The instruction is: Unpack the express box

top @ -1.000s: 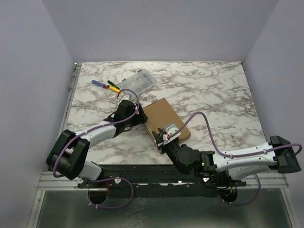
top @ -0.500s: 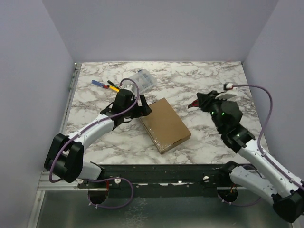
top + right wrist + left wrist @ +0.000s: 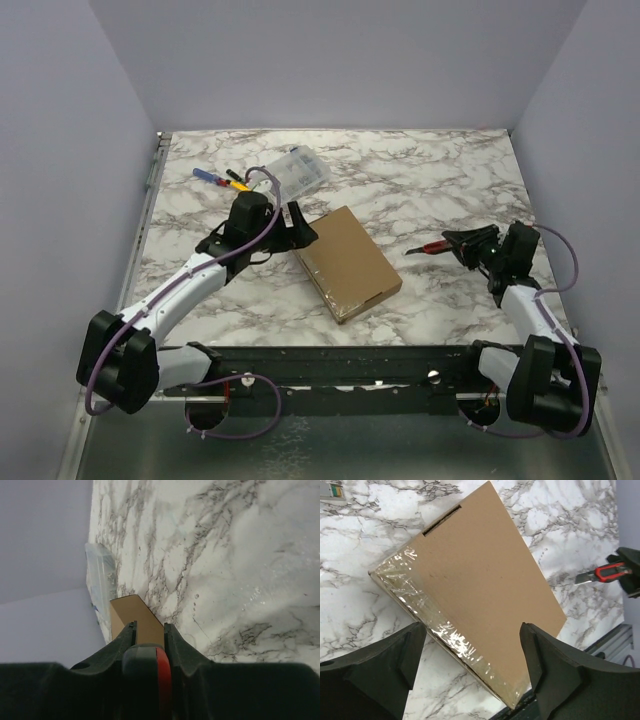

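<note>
The express box (image 3: 345, 262) is a flat brown cardboard mailer lying closed at the middle of the marble table. Clear tape (image 3: 437, 627) covers its long side edge. My left gripper (image 3: 297, 224) is open at the box's far left corner; in the left wrist view its gripper (image 3: 472, 672) spans that taped edge with nothing between the fingers (image 3: 382, 662). My right gripper (image 3: 466, 242) is to the right of the box and apart from it, shut on a red and black utility knife (image 3: 432, 247). The knife's handle (image 3: 150, 667) fills the jaws of the gripper (image 3: 149, 628), with the box (image 3: 131, 616) beyond.
A clear plastic compartment case (image 3: 294, 170) lies behind the box, with a few coloured pens (image 3: 222, 178) to its left. The knife (image 3: 607, 572) also shows at the right edge of the left wrist view. Lilac walls close in three sides.
The right arm swung from the box's near edge down and out to the right side of the table, still holding the knife. The left gripper shifted slightly back at the box's far corner.
</note>
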`<action>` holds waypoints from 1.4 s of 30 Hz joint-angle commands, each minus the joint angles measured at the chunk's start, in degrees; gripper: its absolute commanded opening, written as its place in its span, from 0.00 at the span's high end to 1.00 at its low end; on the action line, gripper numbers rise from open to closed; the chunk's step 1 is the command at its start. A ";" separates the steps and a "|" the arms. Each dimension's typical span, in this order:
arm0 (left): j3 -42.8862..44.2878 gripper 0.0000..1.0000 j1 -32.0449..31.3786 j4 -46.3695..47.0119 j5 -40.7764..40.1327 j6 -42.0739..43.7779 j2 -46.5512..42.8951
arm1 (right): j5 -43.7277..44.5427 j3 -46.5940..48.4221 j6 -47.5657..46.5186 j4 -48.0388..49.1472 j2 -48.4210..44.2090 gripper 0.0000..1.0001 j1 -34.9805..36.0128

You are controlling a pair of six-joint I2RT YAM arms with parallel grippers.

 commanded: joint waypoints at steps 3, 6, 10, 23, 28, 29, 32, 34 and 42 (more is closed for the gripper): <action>-5.10 0.24 -0.06 0.19 2.15 -9.31 -4.63 | 3.09 -1.58 11.07 4.91 5.53 0.99 -1.01; -8.03 0.27 -0.94 1.67 -0.05 -13.17 -6.67 | 9.89 -1.70 15.91 7.73 9.05 0.99 -0.92; -12.48 0.28 -2.11 6.08 -0.91 -18.35 -8.94 | 15.22 1.14 20.58 12.17 17.79 0.95 0.13; -16.82 0.32 -5.39 11.27 -3.51 -24.29 -9.43 | 15.75 7.51 23.30 9.57 30.02 0.68 2.26; -16.30 0.32 -5.63 11.74 -2.39 -24.18 -7.16 | 15.93 6.01 20.04 7.14 28.17 0.21 2.70; -16.22 0.32 -5.77 11.82 -2.31 -24.30 -6.73 | 15.47 5.58 19.15 7.16 27.96 0.14 2.81; -16.27 0.31 -6.22 12.42 -1.90 -24.37 -5.66 | 14.41 4.72 15.56 5.85 26.93 0.01 3.20; -16.29 0.31 -6.51 12.71 -1.63 -24.13 -5.05 | 14.67 4.41 12.29 4.07 25.29 0.00 3.67; -17.41 0.35 -6.89 12.47 -4.56 -24.52 -5.33 | 19.26 5.56 -7.95 -5.12 17.33 0.01 12.70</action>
